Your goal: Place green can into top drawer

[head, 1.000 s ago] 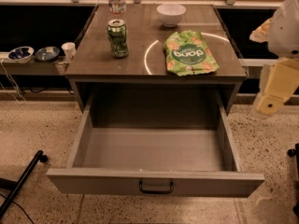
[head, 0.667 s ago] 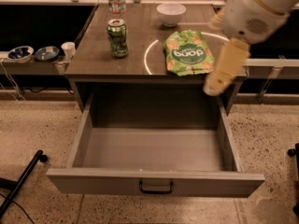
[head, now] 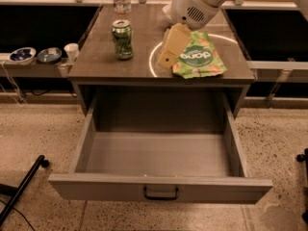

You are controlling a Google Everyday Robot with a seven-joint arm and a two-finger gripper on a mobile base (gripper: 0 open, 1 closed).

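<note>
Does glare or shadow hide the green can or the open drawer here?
Camera view: a ring of glare lies on the tabletop, partly behind the gripper, which hangs over the tabletop right of the green can; the can is clear of it. Camera view: the top drawer is shaded toward its back wall, yet its floor shows.

— What's on the table [head: 96, 61]?
— Can [head: 122, 39] at the left, bottle [head: 121, 1] behind it, bag [head: 198, 57] on the right. My gripper [head: 165, 61] hangs over the middle, just beside the bag.
</note>
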